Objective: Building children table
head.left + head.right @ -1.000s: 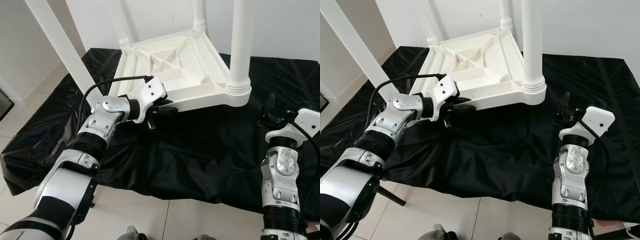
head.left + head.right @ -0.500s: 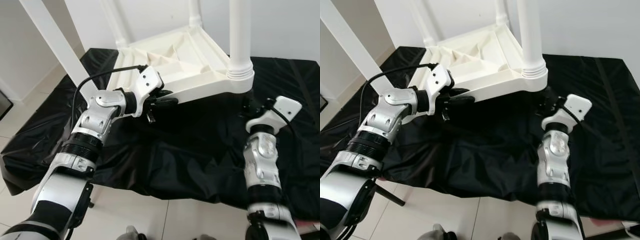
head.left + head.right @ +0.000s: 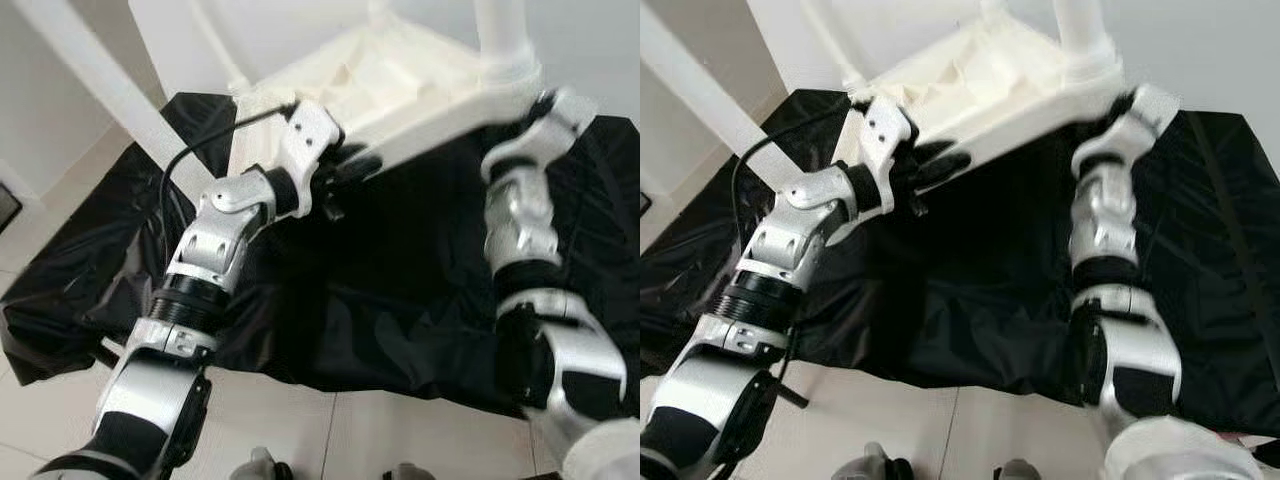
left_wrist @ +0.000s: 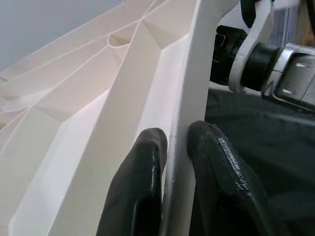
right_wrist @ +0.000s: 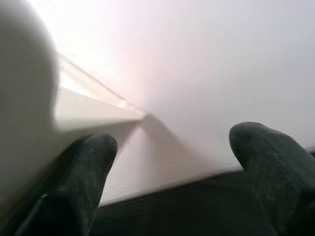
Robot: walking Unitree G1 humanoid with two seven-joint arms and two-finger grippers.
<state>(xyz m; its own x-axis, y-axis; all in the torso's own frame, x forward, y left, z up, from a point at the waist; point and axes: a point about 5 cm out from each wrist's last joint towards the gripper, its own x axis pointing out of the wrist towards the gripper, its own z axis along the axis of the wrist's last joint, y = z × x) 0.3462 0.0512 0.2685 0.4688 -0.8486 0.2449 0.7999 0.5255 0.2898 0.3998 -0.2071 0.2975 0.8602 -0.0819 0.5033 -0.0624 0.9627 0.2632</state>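
The white children's table point(image 3: 400, 70) lies upside down and tilted, its near edge raised off the black sheet point(image 3: 400, 280). My left gripper point(image 4: 177, 147) is shut on the table's near rim point(image 4: 194, 83), one finger on each side; the head view shows it at the rim's left part point(image 3: 345, 170). My right gripper point(image 3: 545, 105) is up under the near right corner, beside the leg point(image 3: 505, 40). The right wrist view has its fingers point(image 5: 88, 157) wide apart, open, with a blurred white table part point(image 5: 29, 108) close by.
Another white leg point(image 3: 90, 70) slants up at the left. The black sheet covers a work table ahead, with pale tiles point(image 3: 300, 420) at its near edge. A white wall point(image 3: 200, 40) stands behind the table.
The table's near edge has risen and tilted. My left gripper went up with the rim. My right arm swung up and in from the sheet to the near right corner.
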